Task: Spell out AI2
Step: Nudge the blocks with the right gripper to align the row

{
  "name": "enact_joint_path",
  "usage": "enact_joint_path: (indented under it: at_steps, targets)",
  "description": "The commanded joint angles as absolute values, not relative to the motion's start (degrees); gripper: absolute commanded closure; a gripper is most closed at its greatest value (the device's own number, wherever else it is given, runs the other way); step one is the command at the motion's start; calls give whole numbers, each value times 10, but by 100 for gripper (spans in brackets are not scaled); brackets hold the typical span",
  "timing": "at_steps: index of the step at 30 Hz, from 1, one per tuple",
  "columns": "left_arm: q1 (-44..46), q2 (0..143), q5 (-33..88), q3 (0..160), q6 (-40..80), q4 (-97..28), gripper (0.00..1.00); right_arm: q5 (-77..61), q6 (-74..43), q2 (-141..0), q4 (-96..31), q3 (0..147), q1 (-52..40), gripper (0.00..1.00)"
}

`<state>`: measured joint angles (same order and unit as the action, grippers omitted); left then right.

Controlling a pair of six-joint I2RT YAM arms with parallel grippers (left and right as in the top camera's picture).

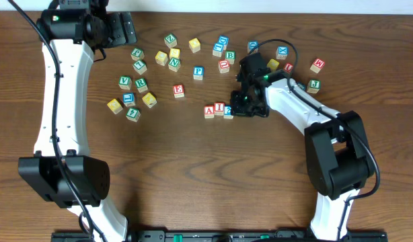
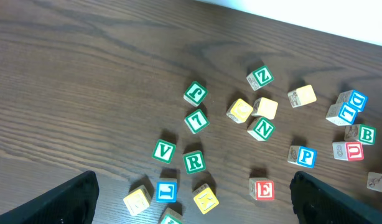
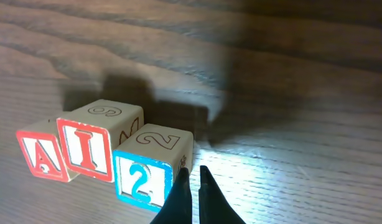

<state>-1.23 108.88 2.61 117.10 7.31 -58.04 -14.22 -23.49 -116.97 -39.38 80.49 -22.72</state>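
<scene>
Spelling so far: red "A" cube (image 3: pixel 40 154), red "I" cube (image 3: pixel 85 149) and blue "2" cube (image 3: pixel 141 180) stand in one touching row, reading AI2.
Row's place: on the worktop (image 3: pixel 290 124), just left of the right claw (image 3: pixel 194 169) in its wrist view, "2" nearest.
Right claw: clenched, holding nothing, at the "2" cube's edge.
Left claw (image 1: pixel 124 30): spread wide, empty, well apart from the row, near the spare letter cubes (image 2: pixel 263 127).
Left to do: seemingly only backing away.

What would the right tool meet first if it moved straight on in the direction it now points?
Probably the bare table, just beside the 2 cube. The shut right tool is very close to that cube's side, so it might graze it; depth is unclear.
</scene>
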Motion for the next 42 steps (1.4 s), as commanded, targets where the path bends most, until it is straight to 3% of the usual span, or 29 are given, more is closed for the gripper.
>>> enact_joint_path:
  at_steps: [1,13,25,42]
  targets:
    - [-12,1093,21,1175,72,-580,2,-150,-239,-1172,-387,806,-230,99]
    - [-12,1093,21,1175,72,-580,2,-145,-164,-1171,-369,873,-212,93]
    - [-12,1093,21,1175,72,-580,3,-134,-185,-1203,-284,873,-260,99]
    - [-12,1093,21,1175,72,-580,2,-141,-175,-1226,-295,873,-276,99]
